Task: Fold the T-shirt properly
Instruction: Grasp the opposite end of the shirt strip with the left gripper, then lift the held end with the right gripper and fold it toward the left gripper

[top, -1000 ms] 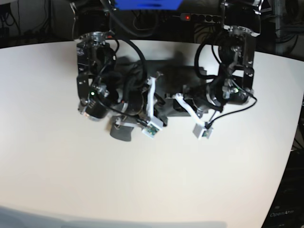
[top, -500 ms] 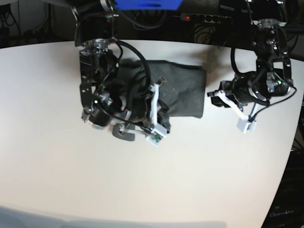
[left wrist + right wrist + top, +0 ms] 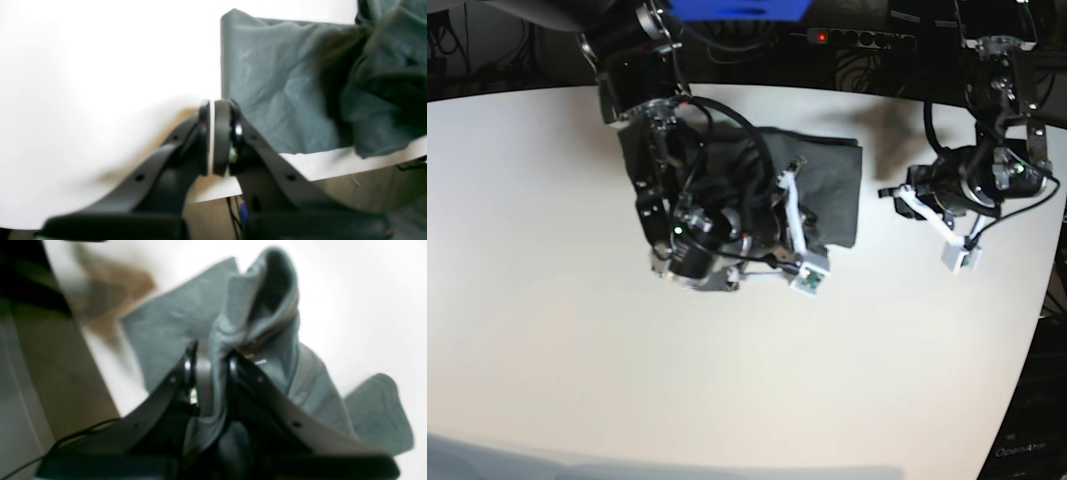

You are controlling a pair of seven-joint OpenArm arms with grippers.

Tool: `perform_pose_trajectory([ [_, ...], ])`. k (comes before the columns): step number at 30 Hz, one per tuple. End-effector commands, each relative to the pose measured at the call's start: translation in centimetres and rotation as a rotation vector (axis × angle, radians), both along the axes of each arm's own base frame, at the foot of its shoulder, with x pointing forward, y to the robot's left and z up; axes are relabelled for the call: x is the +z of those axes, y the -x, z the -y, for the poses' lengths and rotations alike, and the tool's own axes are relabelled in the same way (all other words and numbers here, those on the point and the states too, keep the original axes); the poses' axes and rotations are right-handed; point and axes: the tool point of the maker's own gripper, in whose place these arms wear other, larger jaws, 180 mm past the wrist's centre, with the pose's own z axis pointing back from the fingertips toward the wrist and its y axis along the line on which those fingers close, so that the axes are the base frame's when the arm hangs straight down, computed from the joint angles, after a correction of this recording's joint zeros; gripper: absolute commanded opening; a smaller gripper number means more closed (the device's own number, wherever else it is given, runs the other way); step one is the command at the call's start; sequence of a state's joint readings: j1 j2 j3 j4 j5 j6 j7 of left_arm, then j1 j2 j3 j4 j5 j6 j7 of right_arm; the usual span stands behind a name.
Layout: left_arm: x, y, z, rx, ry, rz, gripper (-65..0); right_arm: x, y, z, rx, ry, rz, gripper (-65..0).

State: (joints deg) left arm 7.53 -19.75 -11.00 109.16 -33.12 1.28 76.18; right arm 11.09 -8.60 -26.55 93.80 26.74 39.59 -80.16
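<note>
I judge the T-shirt (image 3: 832,190) part-folded: my right gripper (image 3: 211,365) pinches a fold, left gripper (image 3: 212,136) pressed together, empty.

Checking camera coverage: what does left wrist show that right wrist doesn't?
Left wrist only: the left gripper, shut and empty, above the white table, beside the straight edge of the flat part of the T-shirt.

Right wrist only: the right gripper shut on a raised bunch of the T-shirt, with small white label print near its fingers.

Both: the dark grey T-shirt on the white table and the table's edge.
</note>
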Motion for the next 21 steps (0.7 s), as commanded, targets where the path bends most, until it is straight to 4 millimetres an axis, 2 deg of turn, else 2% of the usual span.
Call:
perform_pose_trajectory([
  [1, 0.7, -0.3, -1.1, -0.005, -0.037, 0.026, -62.6, 1.5, -0.8, -0.6, 0.013, -0.029, 0.04, -64.3],
  [7, 0.6, 0.0, -2.4, -0.009, -0.075, 0.011, -62.6, 2.4, -1.9, -0.7, 0.017, -0.027, 0.073, -64.3],
  [15, 0.1, 0.4, -2.5, -0.005, -0.075, -0.006, -62.6, 3.0, -2.5, -0.9, 0.031, -0.023, 0.098, -64.3],
  [18, 0.1, 0.5, -2.6, -0.005, -0.08, -0.007, -62.6, 3.0, -1.3, -2.3, 0.101, -0.004, 0.112, -64.3],
  [21, 0.0, 0.7, -2.6, -0.008, -0.08, -0.021, -62.6, 2.6, 0.7, -4.1, 0.2, 0.02, 0.123, -64.3],
])
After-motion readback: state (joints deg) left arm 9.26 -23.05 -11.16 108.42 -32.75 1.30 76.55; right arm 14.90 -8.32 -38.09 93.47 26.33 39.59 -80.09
